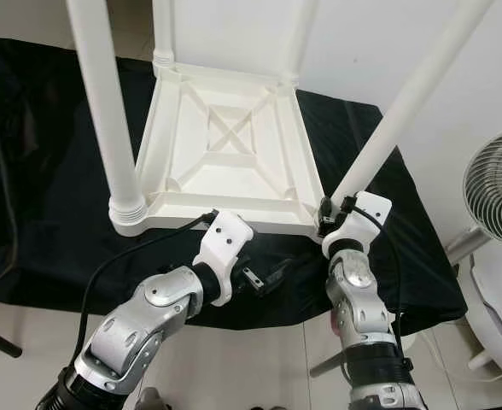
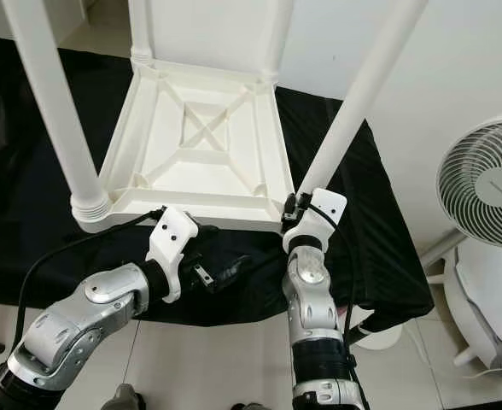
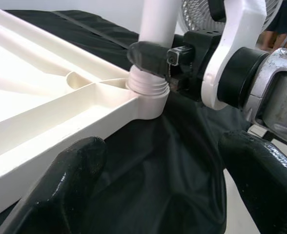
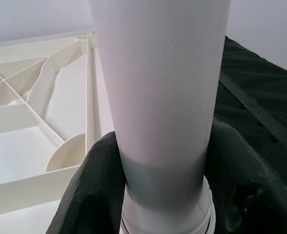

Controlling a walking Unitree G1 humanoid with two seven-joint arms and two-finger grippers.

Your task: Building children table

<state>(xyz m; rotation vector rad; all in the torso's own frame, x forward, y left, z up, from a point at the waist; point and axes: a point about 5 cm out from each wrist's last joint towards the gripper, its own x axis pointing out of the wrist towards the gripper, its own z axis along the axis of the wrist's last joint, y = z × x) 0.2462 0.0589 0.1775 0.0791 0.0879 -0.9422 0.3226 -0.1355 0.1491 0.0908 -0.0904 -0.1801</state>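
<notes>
A white plastic children's table (image 1: 225, 145) lies upside down on a black cloth (image 1: 46, 196), ribs facing up. White legs stand in its corners; the front left leg (image 1: 106, 111) is seated in its socket. My right gripper (image 1: 329, 215) is shut on the base of the front right leg (image 1: 396, 120), which leans outward to the right. In the right wrist view, both black fingers (image 4: 92, 190) press against that leg (image 4: 158, 87) just above its threaded collar. My left gripper (image 1: 264, 278) hovers open over the cloth just in front of the table's front edge, holding nothing.
A white standing fan (image 1: 499, 184) is close on the right, beside the cloth-covered surface. Tiled floor lies below the front edge. A black cable (image 1: 140, 252) runs along my left arm. The upright legs crowd the space above the table.
</notes>
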